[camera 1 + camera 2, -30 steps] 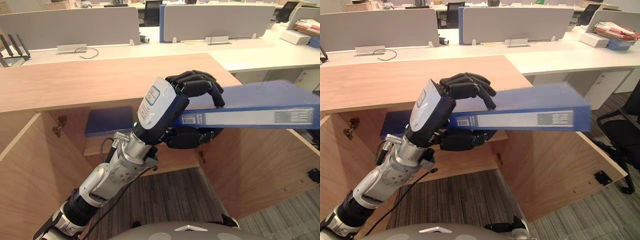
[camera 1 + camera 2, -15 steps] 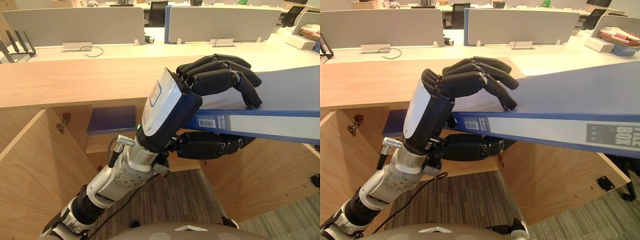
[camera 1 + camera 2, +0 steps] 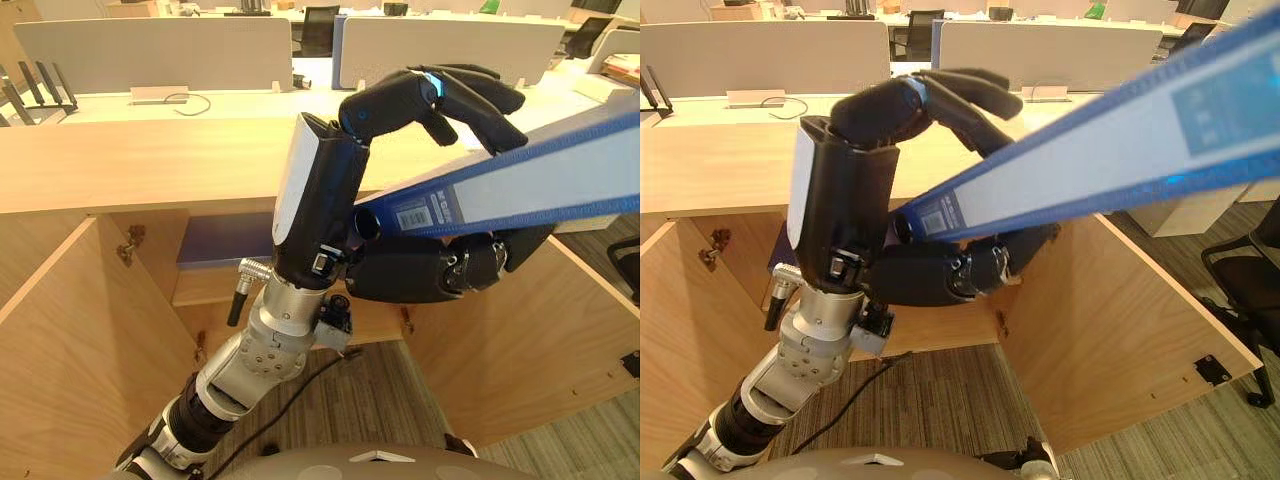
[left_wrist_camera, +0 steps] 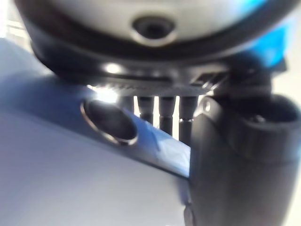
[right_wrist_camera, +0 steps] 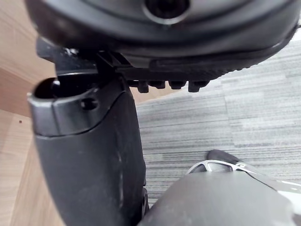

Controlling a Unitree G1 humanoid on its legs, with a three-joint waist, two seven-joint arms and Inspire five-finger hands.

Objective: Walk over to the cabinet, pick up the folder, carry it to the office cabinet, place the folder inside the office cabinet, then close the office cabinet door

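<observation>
The left hand (image 3: 445, 100) was clamped on one end of the blue folder (image 3: 545, 180), fingers above, thumb beneath, holding it tilted over the open cabinet (image 3: 520, 340). Stiff and long, it probably levered hard; a mid-spine hold seemed safer

blue folder (image 3: 545, 185) with a pale label strip; black left hand (image 3: 330, 210) with a white back; light wood-grain cabinet (image 3: 60, 340); grey, finely striped floor (image 3: 370, 400).
</observation>
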